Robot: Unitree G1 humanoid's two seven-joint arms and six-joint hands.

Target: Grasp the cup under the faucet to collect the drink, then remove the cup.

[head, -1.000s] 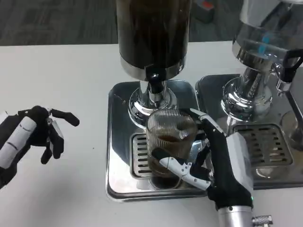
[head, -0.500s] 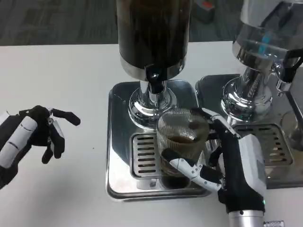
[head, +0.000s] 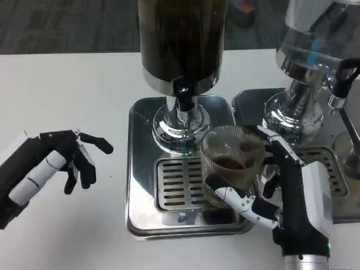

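Holding with my right hand (head: pixel 292 197), fingers wrapped around the ribbed glass cup (head: pixel 230 163), I have dark drink already in it. By my judgement collecting is done and removal is underway: the cup sits right of the faucet (head: pixel 181 95), over the drip tray (head: pixel 143 169), not yet clear. My left hand (head: pixel 50 166) hovers apart, fingers loosely spread, holding nothing.

You see a white table (head: pixel 84 73) holding a second drink dispenser (head: pixel 315 67) at the right, standing on its own steel drip tray (head: pixel 332 169), and grey carpet (head: pixel 62 25) beyond.
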